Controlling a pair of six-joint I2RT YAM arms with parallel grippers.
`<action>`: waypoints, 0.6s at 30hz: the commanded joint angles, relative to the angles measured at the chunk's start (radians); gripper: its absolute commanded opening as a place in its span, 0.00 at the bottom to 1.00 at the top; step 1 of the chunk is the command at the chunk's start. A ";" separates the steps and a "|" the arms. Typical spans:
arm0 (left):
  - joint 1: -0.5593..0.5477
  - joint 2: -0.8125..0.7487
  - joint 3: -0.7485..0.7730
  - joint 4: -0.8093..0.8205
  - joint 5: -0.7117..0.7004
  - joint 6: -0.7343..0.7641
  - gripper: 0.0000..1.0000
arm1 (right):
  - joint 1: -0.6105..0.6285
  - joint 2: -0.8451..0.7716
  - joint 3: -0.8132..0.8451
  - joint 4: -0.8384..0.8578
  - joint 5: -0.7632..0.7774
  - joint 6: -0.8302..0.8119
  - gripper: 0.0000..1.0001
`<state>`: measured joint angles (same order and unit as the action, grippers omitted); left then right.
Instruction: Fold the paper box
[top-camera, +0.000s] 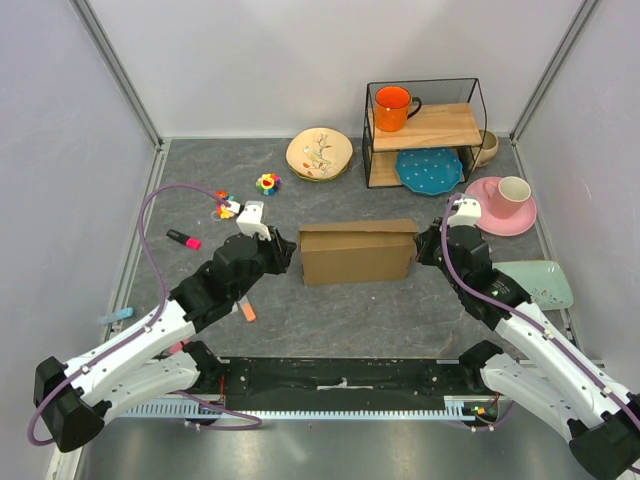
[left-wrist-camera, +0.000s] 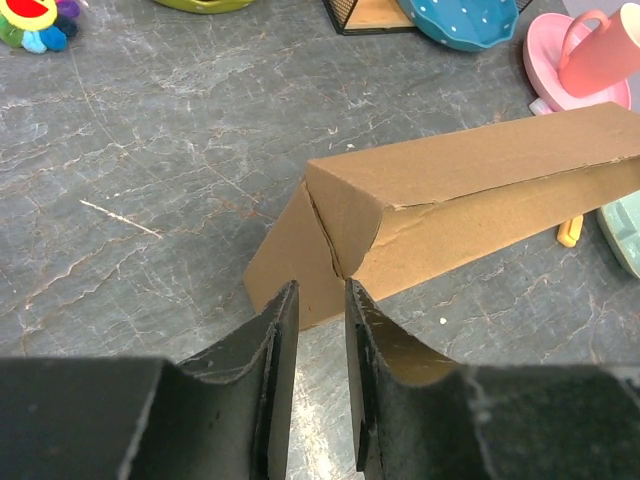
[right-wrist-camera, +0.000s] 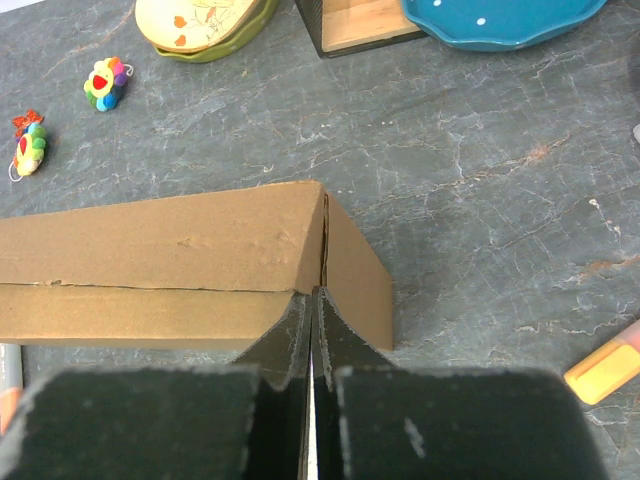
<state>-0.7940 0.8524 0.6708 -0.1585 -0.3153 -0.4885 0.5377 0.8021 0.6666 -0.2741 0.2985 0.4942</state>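
**A:** What are the fingers doing?

**B:** The left fingers (left-wrist-camera: 278, 350) stand a narrow gap apart and hold nothing. Their tips are just short of the left end of the paper box (top-camera: 357, 252). The right fingers (right-wrist-camera: 290, 335) are pressed almost together, with their tips touching the box's right end at a vertical crease. I cannot tell whether they nip any cardboard.

**A:** Where is the box?

**B:** It sits on the grey worktop (top-camera: 330, 320), between the two arms. It is a closed brown block, with a seam running along its length.

**A:** Is the folding finished?

**B:** Nearly, I judge. The walls and lid are up, and the right end looks square. At the left end the panel stands upright too.
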 joint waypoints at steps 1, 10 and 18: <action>-0.002 0.011 0.047 0.040 -0.019 0.050 0.33 | -0.001 0.023 0.001 -0.106 0.018 0.010 0.00; -0.001 -0.006 0.058 0.089 0.005 0.064 0.41 | -0.001 0.022 0.007 -0.111 0.008 0.009 0.00; -0.002 0.000 0.049 0.108 0.002 0.090 0.48 | -0.002 0.023 0.008 -0.111 0.013 0.004 0.00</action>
<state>-0.7940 0.8398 0.6933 -0.1013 -0.3088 -0.4488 0.5377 0.8059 0.6704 -0.2775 0.3035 0.4942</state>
